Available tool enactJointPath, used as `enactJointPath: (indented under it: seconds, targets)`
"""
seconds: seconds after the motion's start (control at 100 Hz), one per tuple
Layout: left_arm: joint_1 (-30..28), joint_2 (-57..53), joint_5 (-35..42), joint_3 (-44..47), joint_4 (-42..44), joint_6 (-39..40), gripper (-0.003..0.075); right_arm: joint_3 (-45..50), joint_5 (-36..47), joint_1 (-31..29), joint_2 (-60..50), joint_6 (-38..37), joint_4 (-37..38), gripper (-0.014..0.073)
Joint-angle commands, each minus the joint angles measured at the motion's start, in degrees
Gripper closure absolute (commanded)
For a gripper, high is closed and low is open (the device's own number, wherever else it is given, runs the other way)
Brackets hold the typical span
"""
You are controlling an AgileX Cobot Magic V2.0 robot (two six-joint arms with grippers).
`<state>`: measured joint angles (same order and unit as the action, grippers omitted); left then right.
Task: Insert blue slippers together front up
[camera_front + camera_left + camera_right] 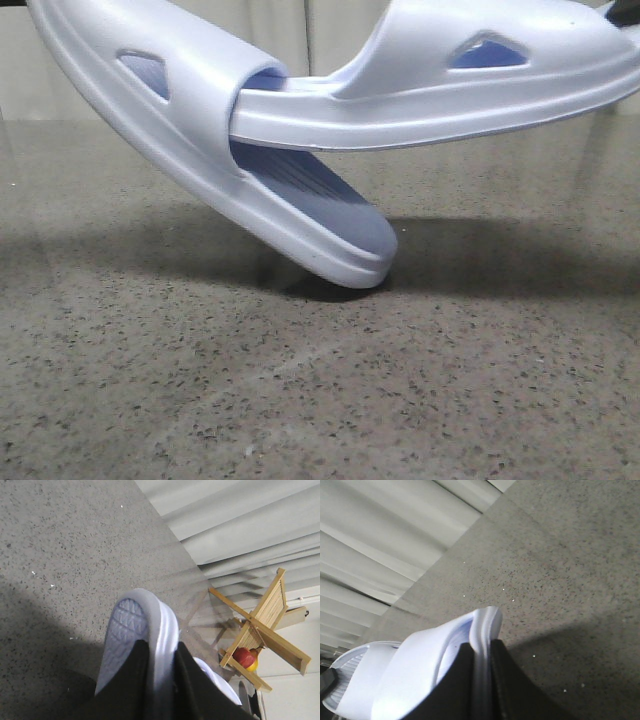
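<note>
Two pale blue slippers hang above the table in the front view. The left slipper [205, 150] tilts down to the right, its low end just above the table. The right slipper [420, 85] lies about level, and one end of it sits inside the left one's strap. Only a bit of each gripper shows in the front view, at the top corners. My left gripper [160, 652] is shut on the sole edge of the left slipper [130, 625]. My right gripper [481, 650] is shut on the sole edge of the right slipper [420, 667]. The other slipper shows beyond it [350, 672].
The grey speckled table [300, 390] lies under the slippers, with their shadow on it. A wooden rack [267, 620] holding red and yellow fruit [245, 657] stands past the table's far edge. Pale pleated curtains [380, 545] hang behind.
</note>
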<state>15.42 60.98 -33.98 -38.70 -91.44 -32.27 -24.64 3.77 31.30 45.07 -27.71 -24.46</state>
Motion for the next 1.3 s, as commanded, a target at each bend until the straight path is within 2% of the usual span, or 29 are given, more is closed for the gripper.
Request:
enactJointPath:
  seconds: [0.0,0.22,0.29,0.84,1.03,1.22,1.29]
  targets:
    - [1.0,-0.58,-10.33,-1.71,-6.66,0.46,0.0704,-1.76,6.34,3.19,1.76,0.14,-0.7,0.0701]
    - [1.0,-0.58,-15.62,-1.71,-15.07,-2.72,0.0704,-1.76,14.81,6.48,2.88,0.14,-0.7,0.0701]
    - [1.0,-0.58,-16.68,-1.97,-15.19,-2.59,0.0704,-1.76,15.94,6.59,2.88,0.14,-0.7,0.0701]
    - [1.0,-0.58,-18.7,-1.95,-15.19,-2.35,0.0704,-1.76,13.29,6.59,3.38,0.14,-1.38,0.0701]
    - [1.0,-0.58,-18.7,-1.95,-15.19,-2.35,0.0704,-1.31,13.79,6.59,3.38,0.14,-5.7,0.0701]
    - [1.0,-0.58,-18.7,-1.95,-15.19,-2.35,0.0704,0.81,15.34,6.59,3.38,0.03,-13.06,0.0701]
    - [1.0,-0.58,-18.7,-1.95,-15.19,-2.35,0.0704,1.35,14.43,6.59,3.38,-1.8,-14.07,0.0701]
